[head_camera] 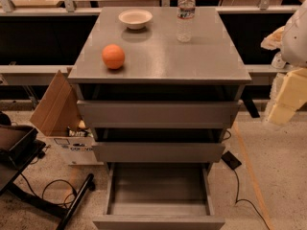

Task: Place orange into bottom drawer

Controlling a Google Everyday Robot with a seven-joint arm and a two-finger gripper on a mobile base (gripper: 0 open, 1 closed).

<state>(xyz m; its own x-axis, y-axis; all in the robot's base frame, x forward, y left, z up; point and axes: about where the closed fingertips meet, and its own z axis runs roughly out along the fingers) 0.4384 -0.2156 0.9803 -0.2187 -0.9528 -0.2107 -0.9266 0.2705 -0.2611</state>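
The orange (113, 56) sits on the left side of the grey cabinet top (192, 56). The bottom drawer (158, 222) is pulled out toward me, and its shallow grey tray holds nothing. The two drawers above it are pushed further in. My gripper (286, 101) hangs at the far right edge of the view, beside the cabinet's right side higher than the cabinet top. It is well away from the orange and holds nothing that I can see.
A cream bowl (135, 18) and a clear water bottle (185, 14) stand at the back of the cabinet top. An open cardboard box (57, 110) sits on the floor to the left, next to a black stand (19, 150). A cable (237, 181) runs along the floor to the right.
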